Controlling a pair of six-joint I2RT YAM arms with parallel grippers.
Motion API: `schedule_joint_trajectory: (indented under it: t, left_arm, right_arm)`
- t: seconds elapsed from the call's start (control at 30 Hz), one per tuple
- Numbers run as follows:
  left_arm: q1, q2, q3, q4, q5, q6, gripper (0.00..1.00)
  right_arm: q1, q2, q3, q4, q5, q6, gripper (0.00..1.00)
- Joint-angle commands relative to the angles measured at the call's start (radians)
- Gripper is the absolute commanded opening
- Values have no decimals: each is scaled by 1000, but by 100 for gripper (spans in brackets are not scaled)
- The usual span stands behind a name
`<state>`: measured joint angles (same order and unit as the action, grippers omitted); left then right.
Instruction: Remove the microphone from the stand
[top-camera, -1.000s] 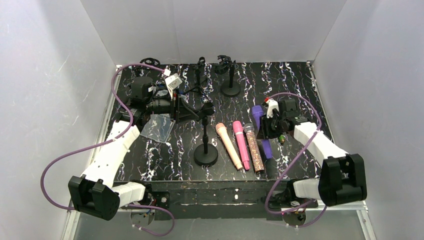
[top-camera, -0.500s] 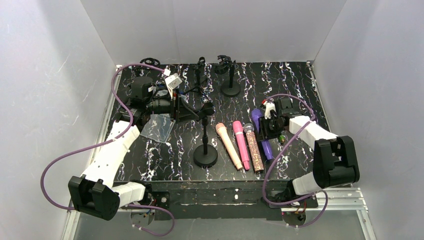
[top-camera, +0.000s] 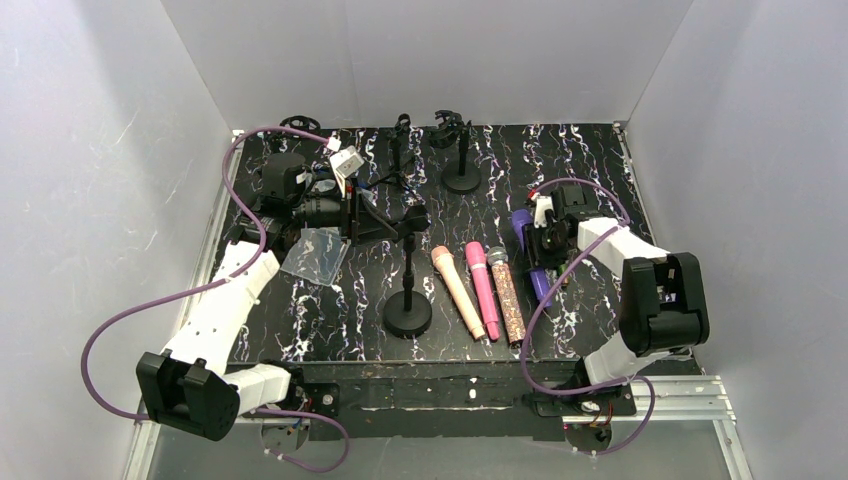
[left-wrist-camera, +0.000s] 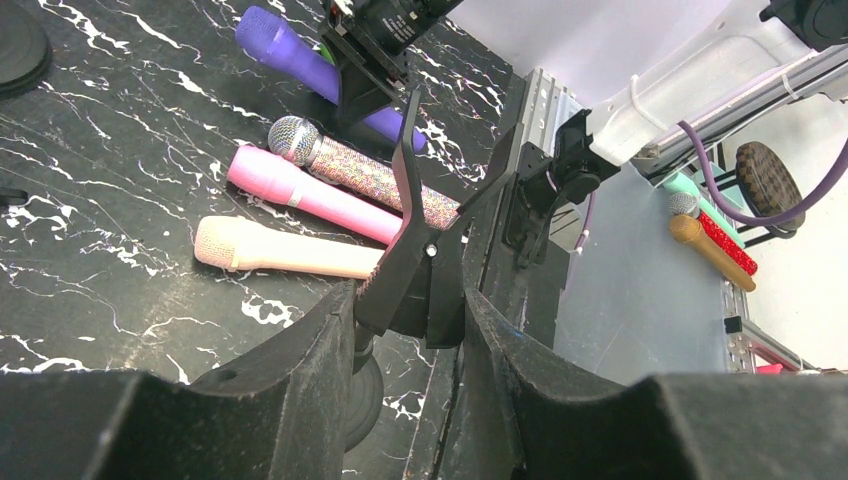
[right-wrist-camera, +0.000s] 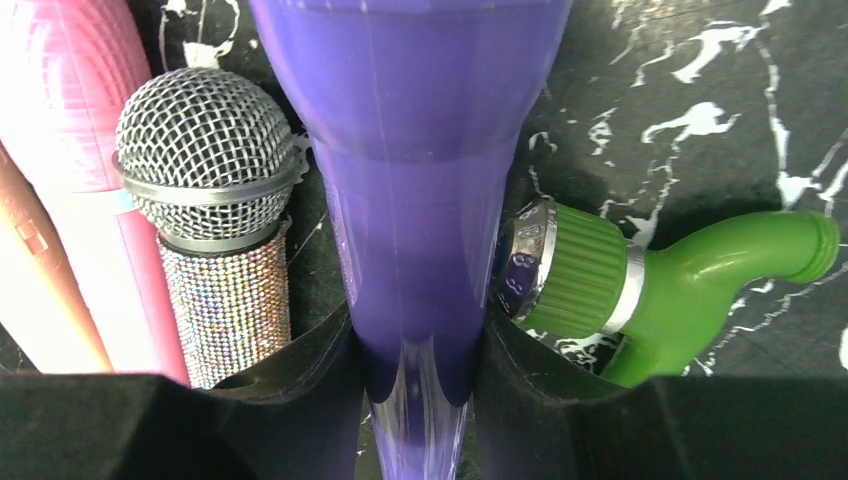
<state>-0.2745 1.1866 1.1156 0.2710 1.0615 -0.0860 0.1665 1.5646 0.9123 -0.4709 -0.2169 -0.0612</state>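
**A:** Nearest us, the stand (top-camera: 411, 313) stood on the table (top-camera: 330, 320). Just right of it three mics lay in a row: the peach mic (top-camera: 457, 290), the pink mic (right-wrist-camera: 60, 120) and the glitter mic (right-wrist-camera: 205, 150). What were we carrying?

**B:** The right tool (right-wrist-camera: 415, 370) was clamped narrow around the purple mic (right-wrist-camera: 410, 150), which was off the stand and low beside the glitter mic. A green thing (right-wrist-camera: 680, 280) lay close on its other side.

**A:** How did we mean to finish the step well?

**B:** We judged it best to bring the purple mic straight down into that gap, parallel to the row. We would spread the tool only once the body rested on the table. We could not tell whether it touched yet, and letting go early could have let it roll.

**A:** And farther back?

**B:** The left tool (left-wrist-camera: 405, 330) pinched the clip (left-wrist-camera: 415, 230) at the stand's top, bracing it. We thought it should release gently, without tipping the stand.
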Motion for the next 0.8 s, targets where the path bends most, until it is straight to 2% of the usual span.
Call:
schedule_joint_trajectory:
  t: [0.0,0.43,0.77]
  left_arm:
    - [-4,-44,55,28,74,-20,0]
    - [-5,-41,67,21,67,-14,0]
    - [-4,-35,69,10,59,-1,0]
  right_arm:
    - [-22,19,59,-13,35,-27,1]
    - [-33,25,83,-133,-34,27,1]
    - [-27,37,49,-152,-28,46,1]
